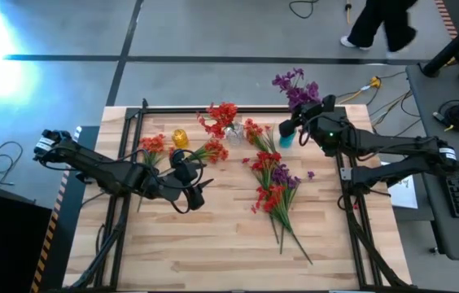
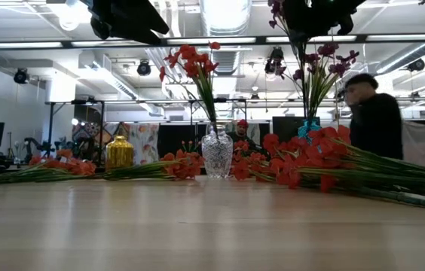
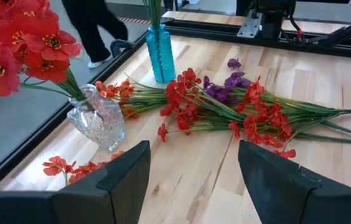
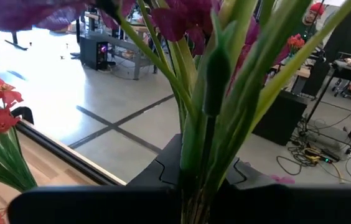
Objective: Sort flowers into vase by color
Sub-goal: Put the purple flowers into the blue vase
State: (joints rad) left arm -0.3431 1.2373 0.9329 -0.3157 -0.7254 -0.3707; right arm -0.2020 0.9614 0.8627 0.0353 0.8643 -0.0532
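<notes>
Clamping a bunch of purple flowers (image 1: 297, 87) by the stems, the right gripper (image 1: 301, 124) sits at the upper right of the overhead frame, directly over the blue vase (image 1: 286, 140) at the table's far edge. Its own wrist camera shows the green stems (image 4: 208, 118) pinched upright between the two dark fingers, with purple petals filling the top of that frame. From table height the purple blossoms (image 2: 327, 54) stand above the blue vase (image 2: 308, 126), right of centre.

At the centre left of the overhead frame the left gripper (image 1: 190, 194) hangs above the wooden table (image 1: 221, 244) with its fingers (image 3: 129, 171) spread apart and nothing between them.

A clear glass vase (image 1: 233, 133) in the upper middle holds red flowers (image 1: 220, 116). Left of it stands a small yellow vase (image 1: 180, 138). Loose red sprigs (image 1: 153, 146) lie in the left part of the table, and a larger mixed pile of red and purple sprigs (image 1: 273, 183) lies right of centre, stems pointing toward the bottom of the frame.

A person in dark clothes (image 2: 374, 124) stands beyond the table at the right of the level view.
</notes>
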